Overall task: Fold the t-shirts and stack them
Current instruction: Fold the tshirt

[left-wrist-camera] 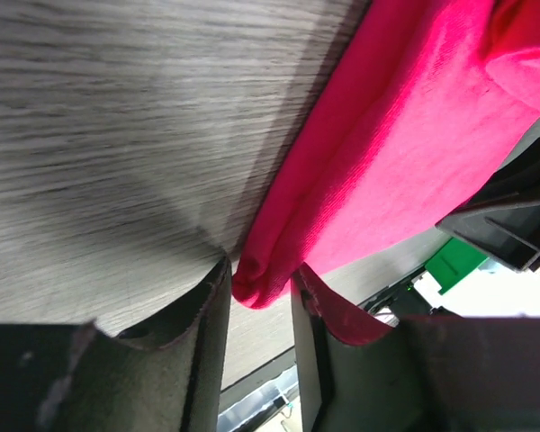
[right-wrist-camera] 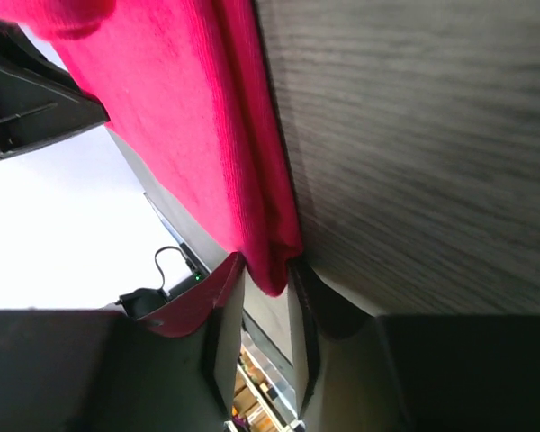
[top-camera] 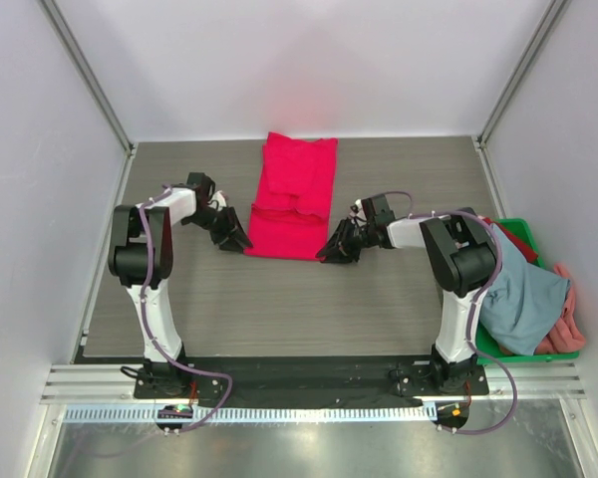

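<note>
Crimson-red t-shirt lies flat on the far-centre part of the grey wood-grain table, long axis running away from the arm bases. It is already folded into a narrow upright rectangle, with a doubled layer and a wavy edge across the middle. The fabric is a bright, saturated, fine rib knit with no print visible. The near hem is wider than the far end and sits slightly skewed.

Left gripper is at the near-left corner of the hem. The left wrist view shows the rolled corner of the shirt wedged between the fingers, with the jaws narrow and pressed on the cloth at table level. Right gripper is at the near-right corner. The right wrist view shows the same thing, the shirt edge pinched in a narrow gap between the fingers and the tip of the cloth poking through. Both arms reach inward, low to the table.

Green crate sits at the right table edge beside the right arm. A grey-blue t-shirt is heaped over it, a salmon-pink t-shirt is on its outer side, and a red t-shirt shows at the far end.
</note>
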